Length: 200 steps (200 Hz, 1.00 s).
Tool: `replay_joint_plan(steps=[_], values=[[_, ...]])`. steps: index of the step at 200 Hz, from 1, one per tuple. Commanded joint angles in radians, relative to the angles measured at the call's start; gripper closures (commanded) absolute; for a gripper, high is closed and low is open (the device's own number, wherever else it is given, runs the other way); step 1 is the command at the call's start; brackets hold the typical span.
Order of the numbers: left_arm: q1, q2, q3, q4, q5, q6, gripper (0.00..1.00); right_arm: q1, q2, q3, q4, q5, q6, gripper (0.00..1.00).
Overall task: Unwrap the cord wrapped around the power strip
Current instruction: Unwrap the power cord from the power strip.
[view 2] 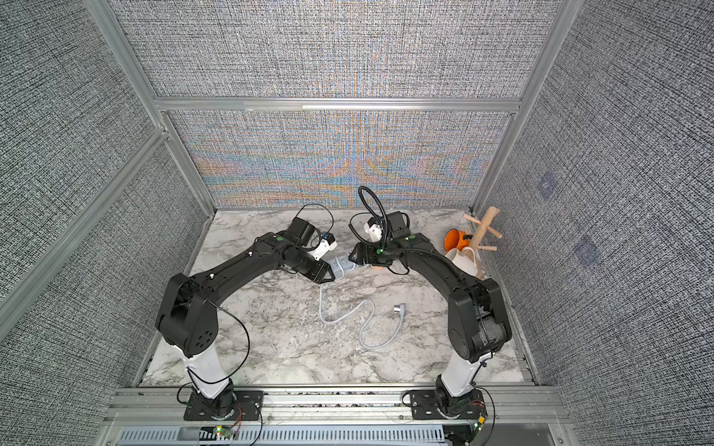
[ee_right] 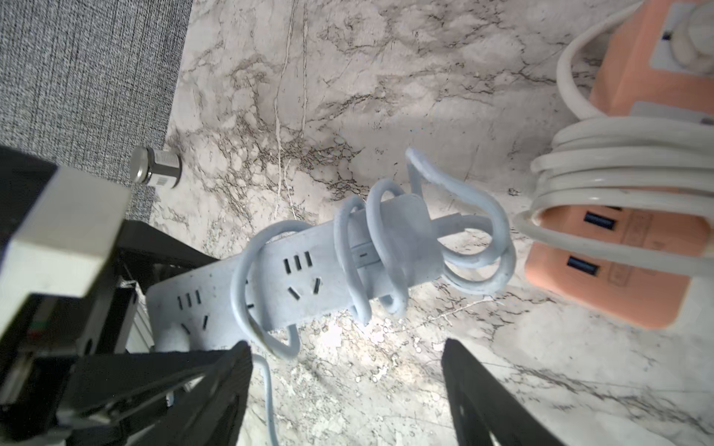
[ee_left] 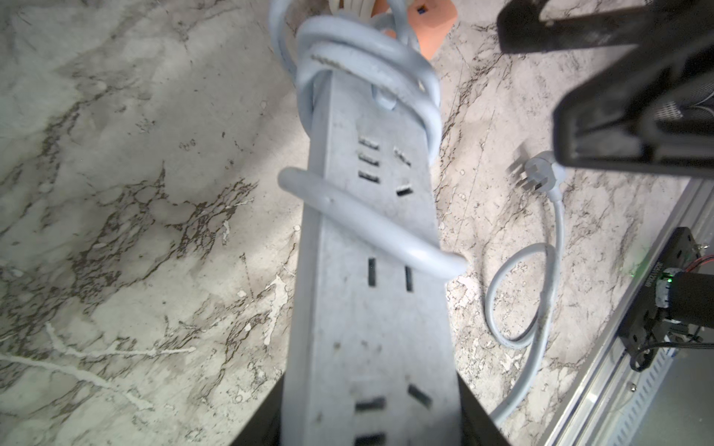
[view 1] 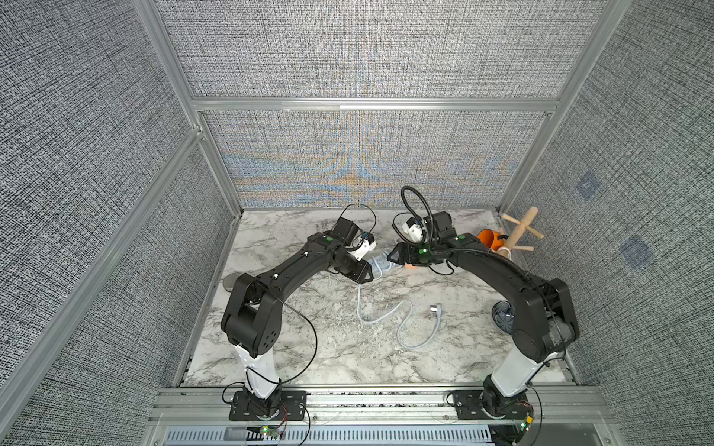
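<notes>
Left tool [ee_left: 373, 428] grips pale-grey plastic power strip [ee_left: 347, 316]; right tool [ee_right: 345, 347] open (empty). Wound grey cord [ee_left: 371, 226] loops may snag, yanking it free.

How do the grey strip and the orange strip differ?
The grey strip is held in the left gripper; the orange strip lies on the table. The grey strip trails its grey cord partly unwound, plug on the table; the orange strip's white cord is tightly coiled. Both have cord looped around them.
</notes>
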Motion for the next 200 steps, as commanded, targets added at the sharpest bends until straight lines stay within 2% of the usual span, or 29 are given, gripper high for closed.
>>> replay_joint_plan(steps=[1,35,59,71,83,99,128,169,200], values=[[0.001,-0.003,0.014,-0.044,-0.024,0.060,1.00,0.005,-0.013,-0.033,0.056,-0.045,-0.103,0.24],[0.007,-0.006,0.025,-0.108,-0.059,0.135,1.00,-0.017,-0.001,-0.086,0.144,-0.088,-0.132,0.23],[0.037,-0.025,0.027,-0.103,0.018,0.154,1.00,-0.023,-0.022,-0.141,0.211,-0.106,-0.133,0.20],[0.042,-0.040,0.021,-0.088,0.029,0.173,1.00,-0.052,-0.002,-0.132,0.198,-0.109,-0.048,0.18],[0.046,-0.060,0.004,-0.050,0.049,0.183,1.00,-0.099,0.041,-0.117,0.178,-0.198,0.049,0.16],[0.050,-0.075,-0.016,-0.003,0.105,0.190,1.00,-0.128,0.043,-0.192,0.330,-0.312,0.217,0.14],[0.052,-0.084,-0.058,0.090,0.222,0.173,1.00,-0.128,0.007,-0.283,0.547,-0.342,0.390,0.11],[0.055,-0.092,-0.109,0.200,0.342,0.147,1.00,-0.128,-0.018,-0.313,0.644,-0.375,0.460,0.04],[0.055,-0.109,-0.166,0.337,0.383,0.077,1.00,-0.118,-0.035,-0.337,0.685,-0.375,0.509,0.03]])
